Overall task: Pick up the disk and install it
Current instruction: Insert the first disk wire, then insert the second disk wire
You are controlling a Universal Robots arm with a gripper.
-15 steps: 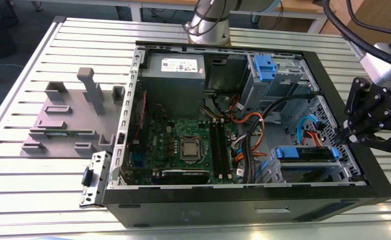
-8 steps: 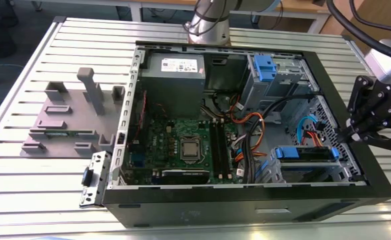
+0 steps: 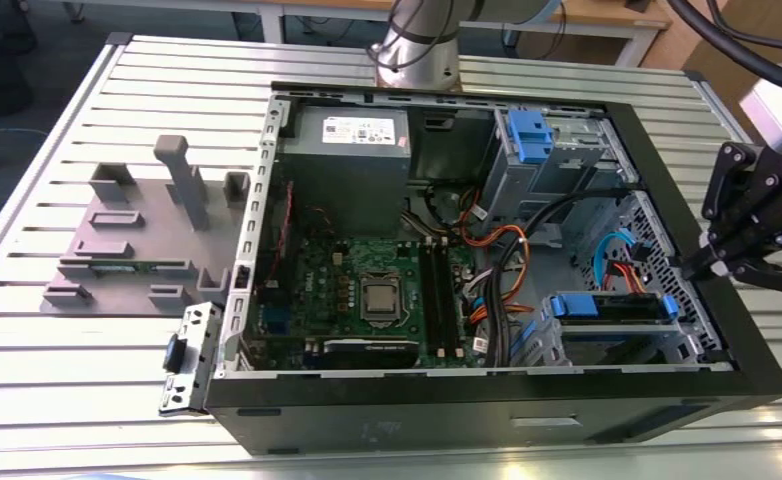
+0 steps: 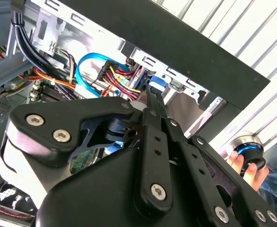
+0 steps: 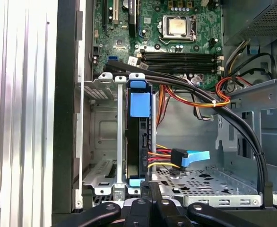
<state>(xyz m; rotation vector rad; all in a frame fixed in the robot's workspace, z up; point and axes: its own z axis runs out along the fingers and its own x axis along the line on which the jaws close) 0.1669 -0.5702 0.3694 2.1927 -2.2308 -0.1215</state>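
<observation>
disk (image 5: 139, 142): seated on edge in its bay at the case (image 3: 498, 400) front corner, cable not plugged in | hand (image 3: 711, 262): fingers together, empty, just outside the case wall by the bay | progress: install looks done

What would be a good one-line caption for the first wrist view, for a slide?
The claw hovers beside the disk, which stands on edge in the drive cage of the open computer case.
</observation>
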